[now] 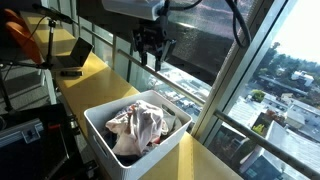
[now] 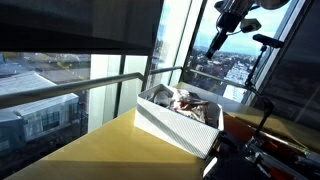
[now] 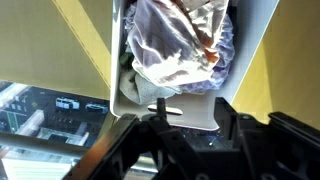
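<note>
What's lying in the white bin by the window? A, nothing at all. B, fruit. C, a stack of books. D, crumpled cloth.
D: the white bin holds crumpled cloth, pale and bunched up, and the wrist view shows it too.

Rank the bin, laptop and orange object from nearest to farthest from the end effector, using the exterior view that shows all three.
1. Bin, just below the end effector.
2. Laptop, farther back along the counter.
3. Orange object, beyond the laptop at the picture's left edge.
</note>
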{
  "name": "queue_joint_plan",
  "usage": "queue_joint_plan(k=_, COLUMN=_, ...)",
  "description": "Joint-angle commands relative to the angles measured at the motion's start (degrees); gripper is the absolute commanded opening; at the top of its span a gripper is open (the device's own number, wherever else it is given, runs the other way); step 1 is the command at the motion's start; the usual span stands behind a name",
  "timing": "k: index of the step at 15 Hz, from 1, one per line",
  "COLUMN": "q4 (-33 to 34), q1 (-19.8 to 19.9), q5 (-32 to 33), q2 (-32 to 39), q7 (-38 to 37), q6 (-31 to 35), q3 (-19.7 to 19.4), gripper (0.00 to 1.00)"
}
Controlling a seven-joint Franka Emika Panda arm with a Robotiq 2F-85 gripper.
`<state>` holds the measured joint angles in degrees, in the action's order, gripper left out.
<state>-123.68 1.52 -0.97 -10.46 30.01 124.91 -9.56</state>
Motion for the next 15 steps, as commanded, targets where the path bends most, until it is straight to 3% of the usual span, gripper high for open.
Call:
queue_joint_plan(k=1, q4=-0.9, q1=-0.1, q5=-1.6, q2=-2.7, q7=-1.9, q6=-0.7, q3=1.3, gripper=0.85)
queue_joint_plan(k=3, q4=-1.4, q1=-0.1, q5=-2.3, q2=-4.1, q7=-3.1, q6=-2.0, q3=1.6, gripper=0.99)
queue_joint_plan(k=4, q4=-0.1, q1=0.1, q5=-0.8, q2=-1.4, q7=-2.0, q6=-0.5, q3=1.4, gripper=0.82)
queue_joint_plan(k=6, q4=-0.4, q1=0.0, q5=-0.9, q2=-2.4, q7=-2.7, q6=-1.2, q3=1.5, gripper=0.98)
queue_joint_plan(k=15, q4=-0.9, q1=0.0, q5=-0.9, q2=-2.9, q7=-2.8, q6=-1.3, q3=1.4, gripper=0.99)
